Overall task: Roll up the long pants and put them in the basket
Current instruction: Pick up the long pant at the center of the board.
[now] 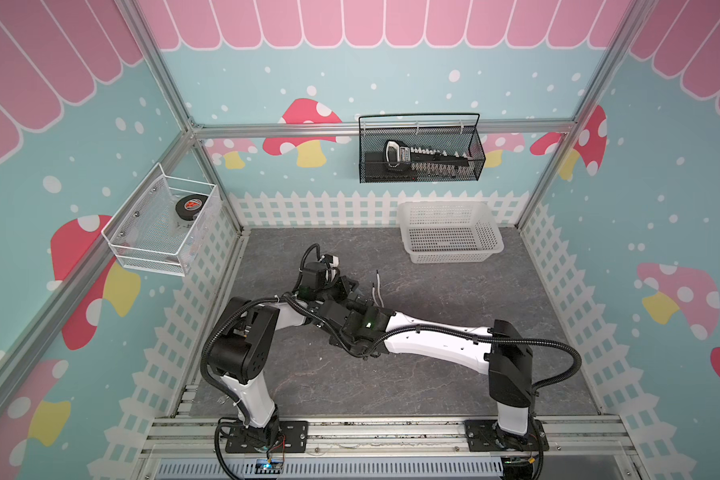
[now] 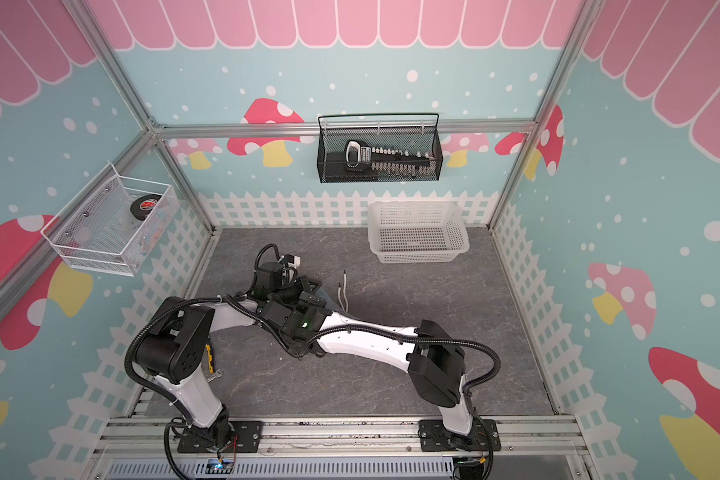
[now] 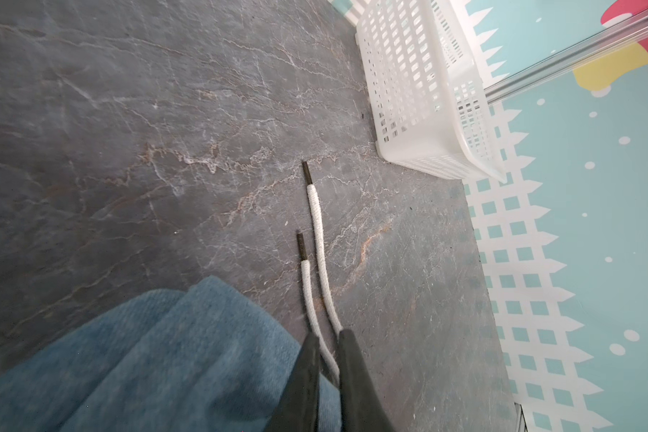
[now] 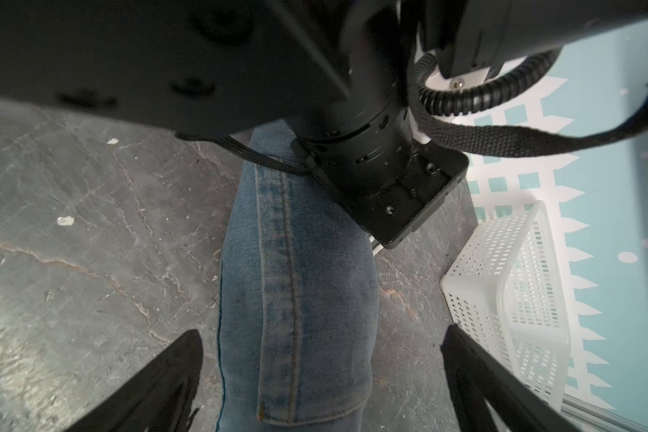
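**Rolled jeans at mid-table, hidden under two robot wrists**

The long pants (image 4: 296, 280), light blue denim, lie as a tight roll near the middle of the grey marbled table (image 1: 433, 332). In both top views the two wrists bunch over the roll and hide nearly all of it.

The white drawstring (image 3: 317, 224) trails out of the roll as two cords with dark tips. They lie flat on the table, pointing toward a white plastic basket (image 1: 449, 258). That basket stands at the far right of the table, apart from the cords.

A black mesh basket (image 1: 425, 174) holding a tool hangs on the back wall. A white wire basket (image 1: 150, 259) on the left wall holds a black disc (image 1: 188, 205).

The left gripper (image 3: 329, 333) has its fingers pressed nearly together, pinching one cord just beside the roll. The right gripper (image 4: 322, 331) is spread wide, one finger on each side of the roll, and neither touches it.

The left arm rises from its near-left base, bends at the elbow and reaches inward. The right arm stretches its long forearm leftward, low across the table.
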### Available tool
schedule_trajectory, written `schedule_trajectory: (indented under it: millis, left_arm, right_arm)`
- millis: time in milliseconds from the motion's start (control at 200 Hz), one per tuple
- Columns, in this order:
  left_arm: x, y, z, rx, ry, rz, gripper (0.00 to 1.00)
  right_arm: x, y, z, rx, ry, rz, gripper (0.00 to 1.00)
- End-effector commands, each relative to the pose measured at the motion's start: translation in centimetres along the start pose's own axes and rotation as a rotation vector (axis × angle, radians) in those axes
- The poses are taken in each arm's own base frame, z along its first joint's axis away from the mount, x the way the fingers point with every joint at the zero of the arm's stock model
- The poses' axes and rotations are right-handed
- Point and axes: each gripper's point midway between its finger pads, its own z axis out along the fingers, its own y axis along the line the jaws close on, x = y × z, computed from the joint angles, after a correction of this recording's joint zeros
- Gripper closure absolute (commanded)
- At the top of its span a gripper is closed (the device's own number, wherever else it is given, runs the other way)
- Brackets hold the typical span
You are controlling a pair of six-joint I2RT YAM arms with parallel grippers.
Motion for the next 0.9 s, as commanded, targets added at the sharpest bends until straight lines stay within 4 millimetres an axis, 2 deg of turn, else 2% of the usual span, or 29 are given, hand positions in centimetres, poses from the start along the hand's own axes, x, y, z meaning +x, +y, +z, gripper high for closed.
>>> schedule_trajectory:
  millis: [0, 85, 175, 275, 335, 485, 505, 655, 775, 896]
  left_arm:
    - [10.7, 8.2, -0.1, -0.248, 0.312, -0.175, 0.86]
    - [10.9, 8.1, -0.1, -0.245, 0.317, -0.176, 0.86]
    - [10.9, 8.1, 0.0, -0.243, 0.322, -0.174, 0.86]
    - [10.9, 8.0, -0.1, -0.241, 0.322, -0.172, 0.86]
    - [10.9, 8.0, -0.1, -0.239, 0.326, -0.172, 0.86]
    - [10.8, 7.4, 0.3, -0.189, 0.324, -0.2, 0.86]
    - [10.7, 7.4, 0.4, -0.176, 0.323, -0.212, 0.86]
    - [10.3, 6.9, 0.9, -0.081, 0.298, -0.298, 0.86]
    - [9.8, 6.4, 1.0, -0.052, 0.289, -0.31, 0.86]
    - [9.4, 5.6, 1.0, -0.025, 0.288, -0.312, 0.86]
  right_arm:
    - [1.7, 3.6, 1.3, 0.091, 0.116, -0.34, 0.24]
    - [2.3, 6.0, 3.0, 0.083, 0.148, -0.407, 0.21]
    - [3.2, 7.3, 4.2, 0.065, 0.156, -0.415, 0.14]
    - [3.4, 7.4, 4.7, 0.076, 0.116, -0.393, 0.12]
    - [3.7, 7.3, 4.9, 0.092, 0.107, -0.382, 0.02]
    - [5.0, 7.2, 5.4, 0.115, 0.075, -0.341, 0.02]
    - [4.5, 6.7, 4.4, 0.121, 0.045, -0.315, 0.02]
    - [4.3, 5.2, 2.3, 0.142, -0.043, -0.244, 0.03]
    - [5.7, 5.2, 1.7, 0.13, -0.06, -0.302, 0.03]
    - [5.6, 6.0, 1.6, 0.155, -0.067, -0.409, 0.03]
